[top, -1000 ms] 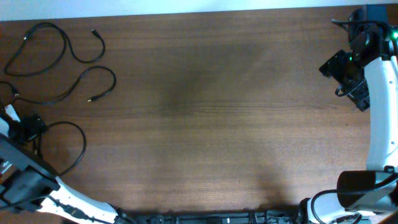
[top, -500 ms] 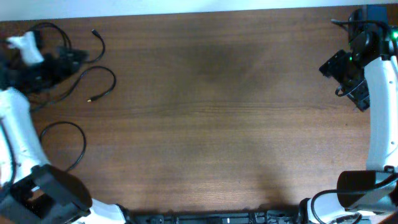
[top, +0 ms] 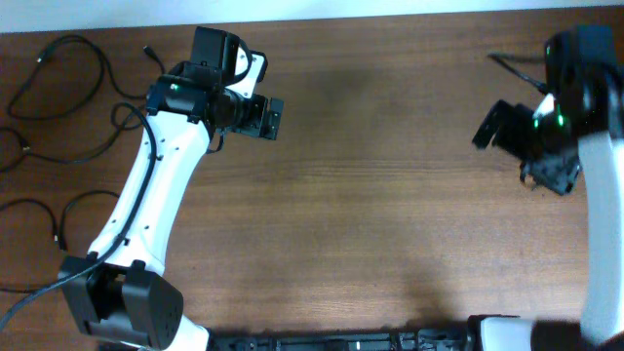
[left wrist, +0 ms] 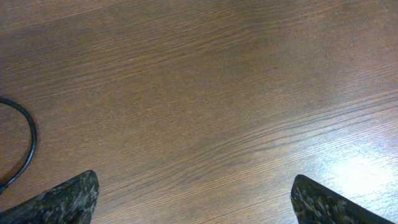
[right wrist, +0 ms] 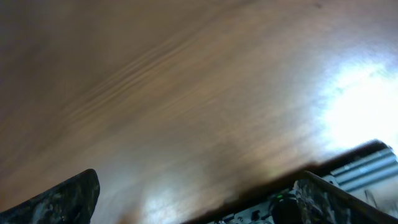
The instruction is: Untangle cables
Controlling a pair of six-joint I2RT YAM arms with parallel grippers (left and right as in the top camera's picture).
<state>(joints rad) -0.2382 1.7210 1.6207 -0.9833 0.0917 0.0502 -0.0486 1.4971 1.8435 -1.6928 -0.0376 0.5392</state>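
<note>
My left gripper (top: 270, 117) swings clear of the cables (top: 68, 93), fingers spread wide; right gripper (top: 490, 125) (equally empty) likewise gapes.

No text, label or number is legible anywhere.

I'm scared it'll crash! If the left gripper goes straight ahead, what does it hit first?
Probably just the bare table, though depth is unclear. Only wood shows ahead of the open left gripper; a cable curves off to one side.
</note>
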